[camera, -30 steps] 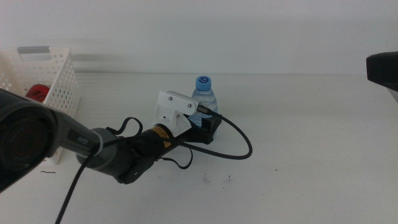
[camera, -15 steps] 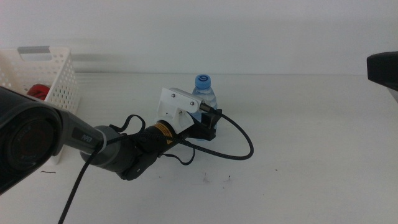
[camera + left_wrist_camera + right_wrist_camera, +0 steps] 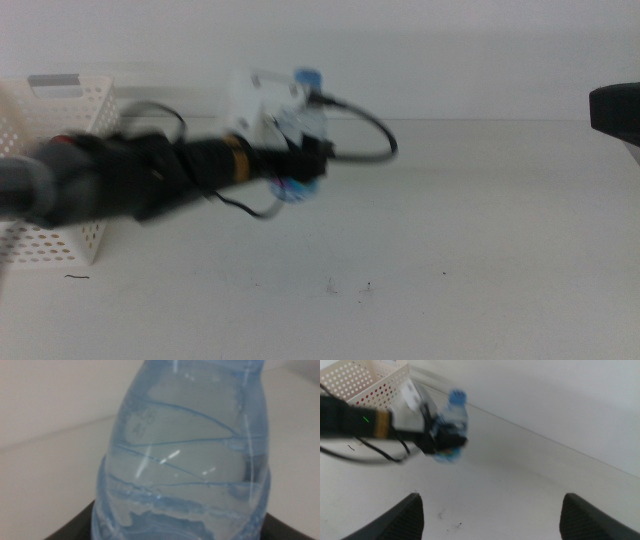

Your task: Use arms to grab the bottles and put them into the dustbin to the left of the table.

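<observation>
My left gripper [image 3: 305,168] is shut on the small clear water bottle [image 3: 308,118] with the blue cap and holds it upright in the air, well above the white table [image 3: 470,230]. The arm is motion-blurred. The bottle fills the left wrist view [image 3: 185,460], with the dark jaws at its base. The white perforated dustbin [image 3: 70,120] stands at the far left, partly behind the arm. In the right wrist view the bottle [image 3: 451,422] hangs right of the dustbin [image 3: 360,380], where something red shows through the holes. My right gripper [image 3: 495,520] is open, empty and high over the table. The yellow bottle is out of view.
A dark part of the right arm [image 3: 615,110] sits at the right edge of the middle view. A black cable [image 3: 365,125] loops from the left wrist. A few dark specks [image 3: 345,288] mark the tabletop near the front.
My left gripper has lifted the water bottle off the table and swung it up and to the left. The right arm has not moved.
</observation>
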Action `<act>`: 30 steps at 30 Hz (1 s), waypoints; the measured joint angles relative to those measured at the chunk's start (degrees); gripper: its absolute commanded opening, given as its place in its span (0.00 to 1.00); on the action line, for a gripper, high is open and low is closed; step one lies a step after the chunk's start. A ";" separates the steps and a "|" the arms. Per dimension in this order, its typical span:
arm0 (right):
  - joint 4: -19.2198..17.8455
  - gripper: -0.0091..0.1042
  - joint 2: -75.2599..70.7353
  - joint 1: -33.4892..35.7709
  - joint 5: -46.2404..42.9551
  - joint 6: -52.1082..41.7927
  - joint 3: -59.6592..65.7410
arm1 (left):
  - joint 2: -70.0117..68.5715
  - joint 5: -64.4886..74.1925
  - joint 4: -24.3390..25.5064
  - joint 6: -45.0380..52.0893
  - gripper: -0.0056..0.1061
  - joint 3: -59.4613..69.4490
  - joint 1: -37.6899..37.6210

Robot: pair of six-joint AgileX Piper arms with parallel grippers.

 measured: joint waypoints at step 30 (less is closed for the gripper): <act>0.00 0.80 0.00 0.00 0.00 0.21 0.00 | -7.47 68.57 -53.54 65.01 0.17 -30.03 27.74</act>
